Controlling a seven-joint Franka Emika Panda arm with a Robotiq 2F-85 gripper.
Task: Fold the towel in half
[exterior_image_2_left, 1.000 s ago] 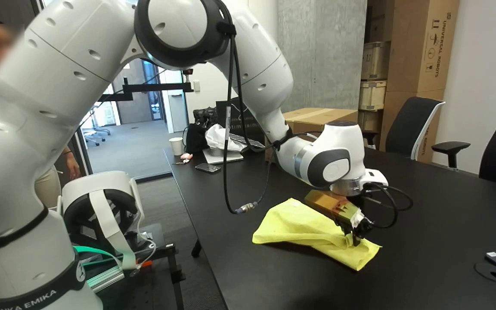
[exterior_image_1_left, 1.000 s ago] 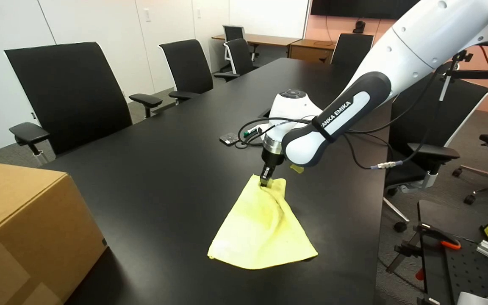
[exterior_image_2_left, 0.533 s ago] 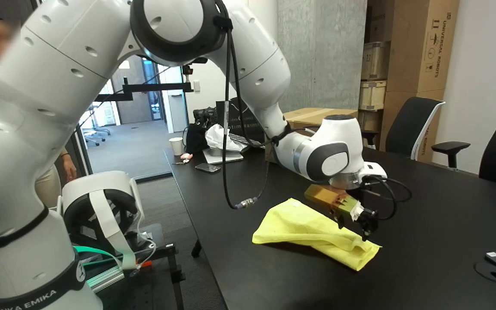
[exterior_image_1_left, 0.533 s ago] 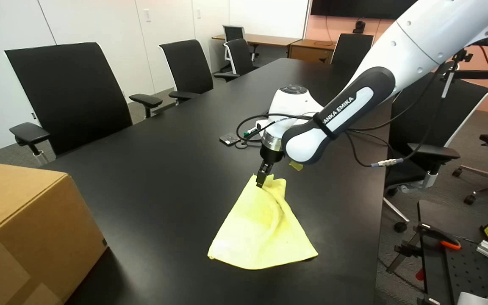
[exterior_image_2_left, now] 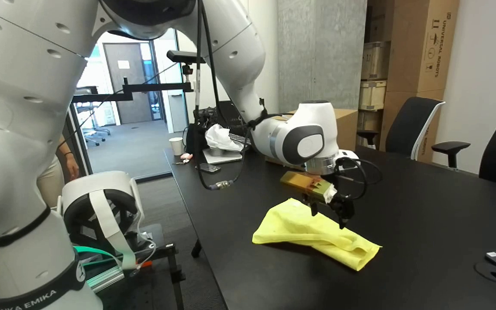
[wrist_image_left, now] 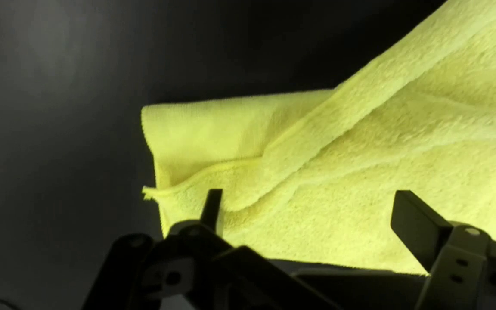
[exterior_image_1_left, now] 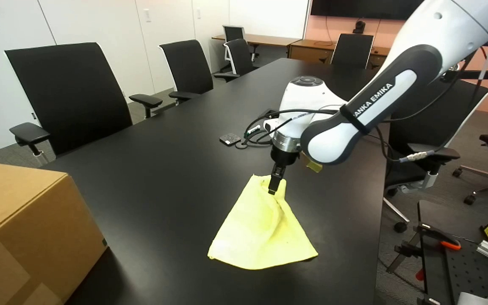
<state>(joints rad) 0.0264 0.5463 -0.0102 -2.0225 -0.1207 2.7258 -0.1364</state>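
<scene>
A yellow towel [exterior_image_1_left: 261, 228] lies on the black table in both exterior views, narrow at its far end and broad at the near one. Rumpled ridges and a partly turned-over edge show on the towel [wrist_image_left: 342, 125] in the wrist view. My gripper [wrist_image_left: 308, 193] is open, its two dark fingertips wide apart with the towel and the dark table visible beyond them. In an exterior view the gripper [exterior_image_2_left: 328, 219] hangs just above the towel [exterior_image_2_left: 312, 234], apart from it and tilted.
A cardboard box [exterior_image_1_left: 28, 228] stands at the near left of the table. A small dark device [exterior_image_1_left: 230, 139] lies beyond the towel with cables. In an exterior view, a white cup [exterior_image_2_left: 177, 146] and a laptop [exterior_image_2_left: 222, 155] sit near the table's far edge. Chairs line the table.
The gripper has let go of the towel, opened and risen clear. The arm has then drawn back toward the robot's base. The towel stays where it was.
</scene>
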